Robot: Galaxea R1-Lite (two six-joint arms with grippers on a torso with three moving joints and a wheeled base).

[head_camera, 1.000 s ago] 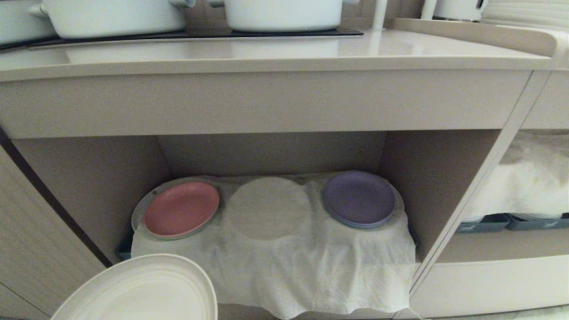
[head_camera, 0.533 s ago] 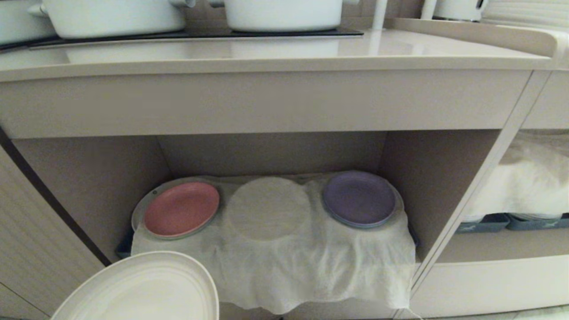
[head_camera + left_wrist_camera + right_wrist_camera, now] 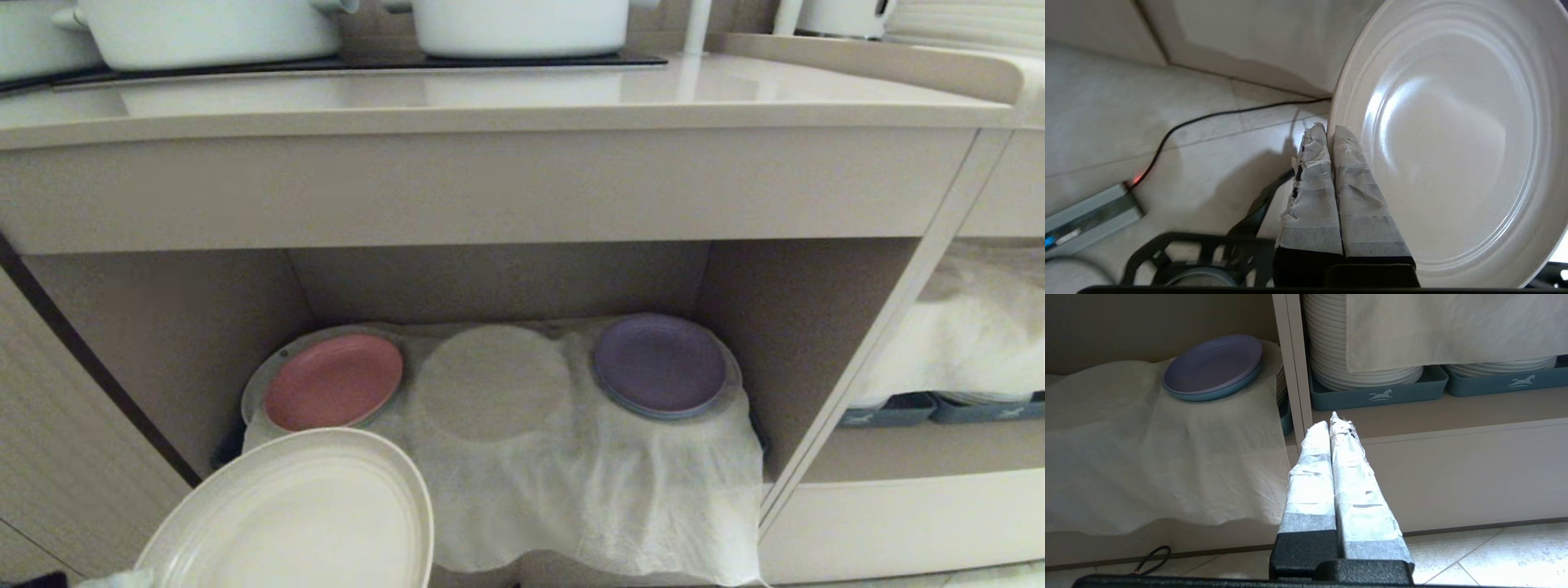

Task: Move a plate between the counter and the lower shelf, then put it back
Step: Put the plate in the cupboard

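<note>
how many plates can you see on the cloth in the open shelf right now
2: a pink plate at the left and a purple plate at the right. A round bump under the cloth between them may hide more.

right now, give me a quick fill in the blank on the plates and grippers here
The left gripper is shut on the rim of a ____ plate.
On the cloth in the lower shelf, the pink plate lies to the ____ of the purple plate.
The right gripper holds ____.

Missing: white; left; nothing

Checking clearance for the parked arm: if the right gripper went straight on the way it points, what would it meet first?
Probably the shelf unit's upright divider; the shut right gripper aims at its base, though depth is unclear.
</note>
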